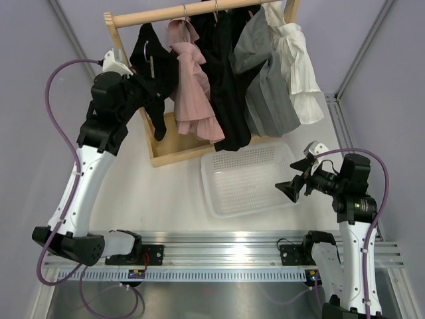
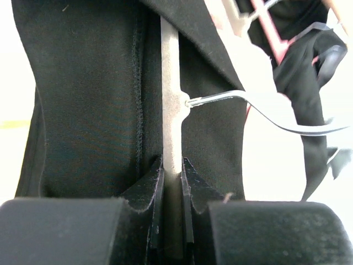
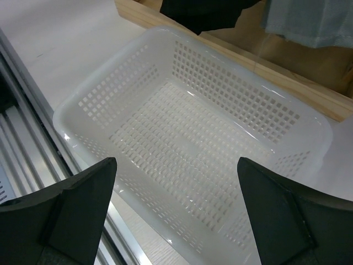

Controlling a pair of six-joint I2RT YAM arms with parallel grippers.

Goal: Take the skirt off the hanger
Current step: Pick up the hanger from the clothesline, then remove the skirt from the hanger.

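Black skirt looks light and limp, best taken by a bunched fold; left tool pinches the hanger, right tool stands spread.

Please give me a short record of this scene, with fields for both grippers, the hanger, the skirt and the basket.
left gripper: shut on the hanger, at its pale bar
right gripper: open, holding nothing, above the basket
hanger: pale bar with metal hook, against the black skirt
black skirt: hangs at the wooden rack, left end
basket: white, perforated, empty
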